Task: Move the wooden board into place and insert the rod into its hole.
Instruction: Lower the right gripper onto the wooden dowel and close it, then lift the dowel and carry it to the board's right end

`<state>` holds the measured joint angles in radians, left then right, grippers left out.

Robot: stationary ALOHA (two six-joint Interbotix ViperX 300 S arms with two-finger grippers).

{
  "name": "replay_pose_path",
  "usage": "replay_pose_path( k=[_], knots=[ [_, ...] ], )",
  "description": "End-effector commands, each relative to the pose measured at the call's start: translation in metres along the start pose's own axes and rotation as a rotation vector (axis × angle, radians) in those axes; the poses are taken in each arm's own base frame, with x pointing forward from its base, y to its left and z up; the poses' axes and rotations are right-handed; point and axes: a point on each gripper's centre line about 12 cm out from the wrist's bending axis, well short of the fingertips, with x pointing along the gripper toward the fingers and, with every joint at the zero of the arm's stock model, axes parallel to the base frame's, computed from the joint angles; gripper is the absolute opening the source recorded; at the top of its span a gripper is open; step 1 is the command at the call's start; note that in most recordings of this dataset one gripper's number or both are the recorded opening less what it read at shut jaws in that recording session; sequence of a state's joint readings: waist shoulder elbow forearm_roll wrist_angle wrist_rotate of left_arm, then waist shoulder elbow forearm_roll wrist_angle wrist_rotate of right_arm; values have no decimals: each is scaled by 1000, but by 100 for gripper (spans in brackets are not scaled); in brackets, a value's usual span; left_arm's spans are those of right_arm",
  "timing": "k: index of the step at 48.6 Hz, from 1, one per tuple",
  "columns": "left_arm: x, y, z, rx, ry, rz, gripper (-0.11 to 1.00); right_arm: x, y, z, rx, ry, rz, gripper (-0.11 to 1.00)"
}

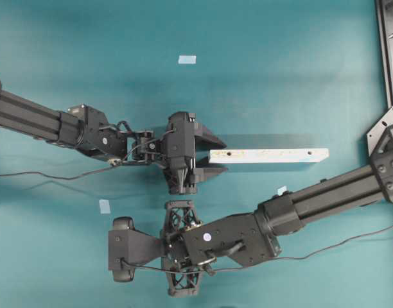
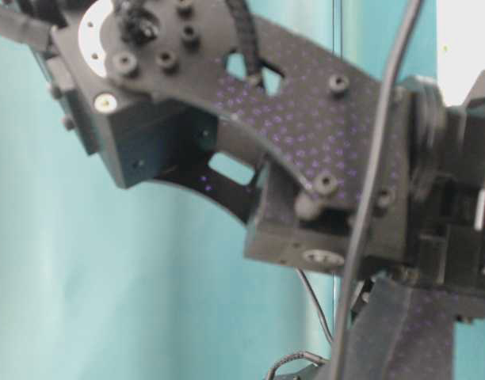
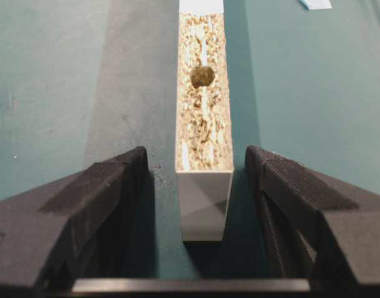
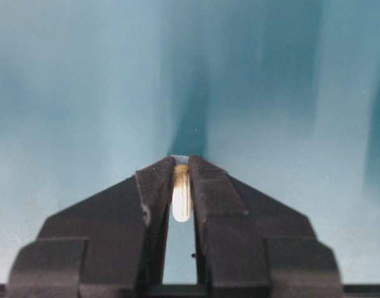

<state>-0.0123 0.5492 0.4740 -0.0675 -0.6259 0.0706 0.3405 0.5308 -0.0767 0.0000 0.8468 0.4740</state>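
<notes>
The right claw (image 4: 180, 186) is pinched tight on the rod (image 4: 180, 200), low on the worktop (image 1: 280, 77). The wooden board (image 1: 268, 155) lies up and to the right, lengthwise, its near end (with the hole (image 3: 202, 76)) between the left claw's (image 1: 211, 154) spread fingers, not gripped

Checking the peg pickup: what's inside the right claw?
The right claw is shut on the rod, pale and upright between its fingers. The rod's top end shows between the fingertips.
</notes>
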Motion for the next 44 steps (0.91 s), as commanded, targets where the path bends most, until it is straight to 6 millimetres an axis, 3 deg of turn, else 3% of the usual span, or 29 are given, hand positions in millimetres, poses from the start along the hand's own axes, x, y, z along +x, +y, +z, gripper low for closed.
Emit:
replay_pose_path(
  k=[1, 9, 18, 32, 44],
  knots=[
    [-2, -4, 5, 12, -5, -10, 66, -13, 2, 7, 2, -35, 16, 10],
    [-2, -4, 4, 12, -2, -10, 67, -16, 3, 7, -2, -39, 18, 10],
    [-2, -5, 2, 13, 3, -11, 67, -35, 2, 13, -33, -91, 4, 10],
    [-2, -4, 3, 12, 4, -10, 67, -92, -8, 23, -108, -362, 41, 10],
    [-2, -4, 3, 11, 4, -10, 67, -139, -35, 8, -87, -565, 129, 10]
  ],
)
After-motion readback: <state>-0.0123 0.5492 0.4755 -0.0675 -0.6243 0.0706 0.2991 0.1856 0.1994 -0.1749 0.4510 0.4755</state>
